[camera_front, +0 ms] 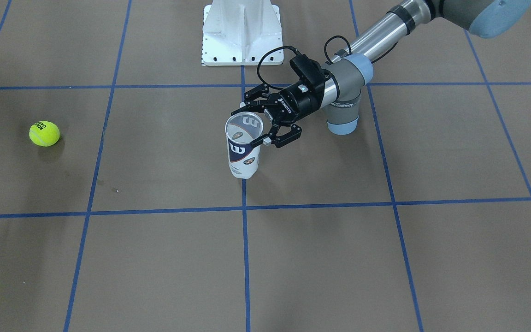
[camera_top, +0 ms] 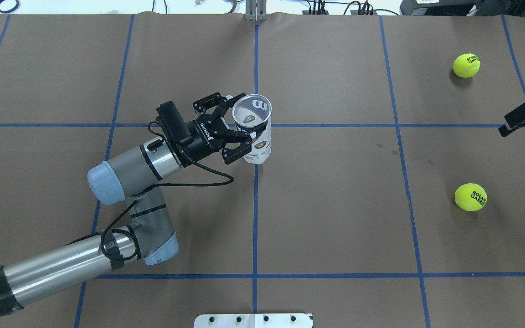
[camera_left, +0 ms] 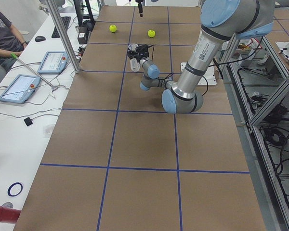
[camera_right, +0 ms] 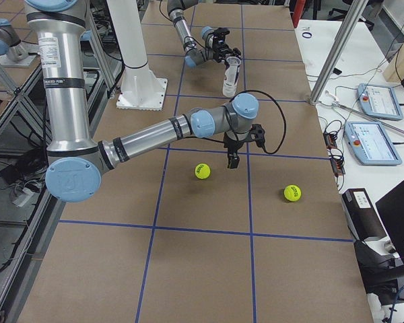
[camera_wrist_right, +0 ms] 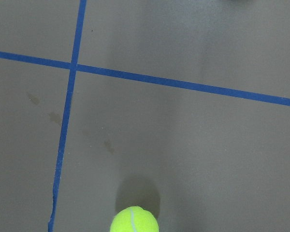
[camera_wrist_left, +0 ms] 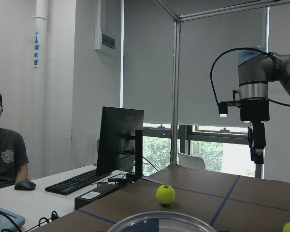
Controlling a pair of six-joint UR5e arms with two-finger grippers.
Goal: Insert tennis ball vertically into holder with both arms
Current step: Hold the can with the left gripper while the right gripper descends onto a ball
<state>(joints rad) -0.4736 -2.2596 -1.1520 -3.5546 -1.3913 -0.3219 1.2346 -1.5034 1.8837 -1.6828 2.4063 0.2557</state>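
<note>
The holder [camera_front: 243,152] is held upright just above the table [camera_front: 385,253], mouth up. The left gripper [camera_front: 252,125] is clenched round it near the top. Squeezed too hard, the thin clear wall could go oval and a ball would jam at the mouth. Pushed from above, the tube might slip or tip.

Well to the robot's right of the holder, the right gripper [camera_right: 233,163] hangs close by the near tennis ball [camera_top: 470,197]. It carries nothing, and I cannot tell its finger spread. An off-centre pinch could send that ball rolling. Beyond it lies the far tennis ball [camera_top: 466,65].
</note>
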